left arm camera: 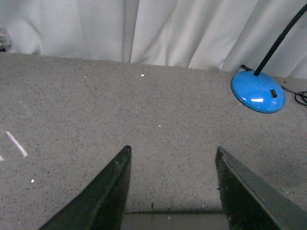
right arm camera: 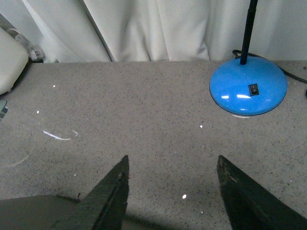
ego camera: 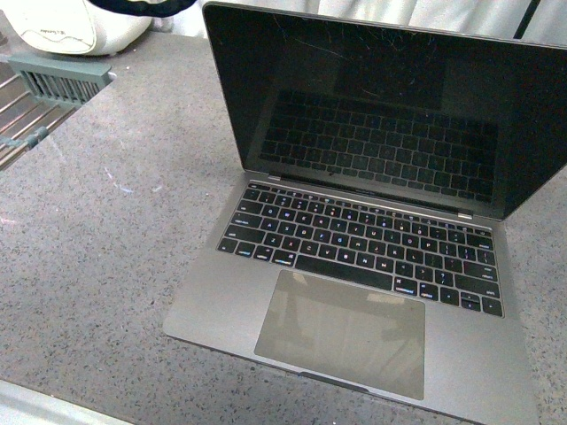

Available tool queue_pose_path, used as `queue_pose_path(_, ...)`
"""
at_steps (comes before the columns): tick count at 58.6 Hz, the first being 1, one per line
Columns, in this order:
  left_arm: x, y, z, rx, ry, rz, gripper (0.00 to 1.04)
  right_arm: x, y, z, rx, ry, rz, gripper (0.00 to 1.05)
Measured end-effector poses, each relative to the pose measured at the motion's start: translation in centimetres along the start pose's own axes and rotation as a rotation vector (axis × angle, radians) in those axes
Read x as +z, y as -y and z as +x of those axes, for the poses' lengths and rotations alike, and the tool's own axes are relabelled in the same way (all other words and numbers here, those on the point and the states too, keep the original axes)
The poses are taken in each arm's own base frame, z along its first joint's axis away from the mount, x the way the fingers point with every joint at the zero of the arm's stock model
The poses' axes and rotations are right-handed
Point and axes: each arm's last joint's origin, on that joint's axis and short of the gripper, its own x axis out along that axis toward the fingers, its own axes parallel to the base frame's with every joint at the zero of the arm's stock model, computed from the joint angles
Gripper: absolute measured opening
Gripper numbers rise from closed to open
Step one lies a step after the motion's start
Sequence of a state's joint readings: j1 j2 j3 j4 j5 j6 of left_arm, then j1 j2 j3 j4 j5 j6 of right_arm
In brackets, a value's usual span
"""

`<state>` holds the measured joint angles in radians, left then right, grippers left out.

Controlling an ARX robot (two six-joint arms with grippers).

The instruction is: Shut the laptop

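Note:
The laptop (ego camera: 354,266) stands open on the grey speckled countertop in the front view. Its space-grey base has black keys and a large trackpad (ego camera: 341,332). Its scratched glossy black screen (ego camera: 390,115) is tilted back and mirrors the keys. Part of an arm shows at the top left edge of the front view. My left gripper (left arm camera: 172,153) is open and empty over bare countertop in the left wrist view. My right gripper (right arm camera: 172,160) is open and empty over bare countertop in the right wrist view. A grey edge (right arm camera: 33,211), perhaps the laptop's, shows by the right gripper's finger.
A blue lamp base (right arm camera: 248,87) with a black stem stands by white curtains; it also shows in the left wrist view (left arm camera: 257,91). A white appliance (ego camera: 80,27) and a grey rack (ego camera: 58,80) sit at the far left.

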<state>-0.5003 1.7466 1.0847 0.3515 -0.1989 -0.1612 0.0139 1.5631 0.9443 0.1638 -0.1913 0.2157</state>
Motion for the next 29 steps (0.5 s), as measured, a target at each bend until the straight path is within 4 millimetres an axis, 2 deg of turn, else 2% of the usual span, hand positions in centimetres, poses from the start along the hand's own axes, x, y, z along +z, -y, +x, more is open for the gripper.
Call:
queue_pose_path(6, 0.2, 0.5, 0.5, -0.019, -0.017, 0.012, 0.36, -0.3, 0.1, 0.4, 0.016, -0.03, 0.016, 0.32)
queue_pose_path(15, -0.5, 0.4, 0.8, -0.015, -0.064, 0.034, 0.04, -1.3, -0.1, 0.7, 0.066, -0.088, 0.075, 0.01)
queue_pose_path(21, -2.2, 0.0, 0.7, -0.004, -0.114, 0.039, 0.04, -3.0, -0.2, 1.0, 0.07, -0.126, 0.116, 0.01)
queue_pose_path(29, -4.5, -0.7, -0.1, 0.012, -0.169, 0.025, 0.04, -6.8, -0.6, 1.1, 0.081, -0.221, 0.192, 0.01)
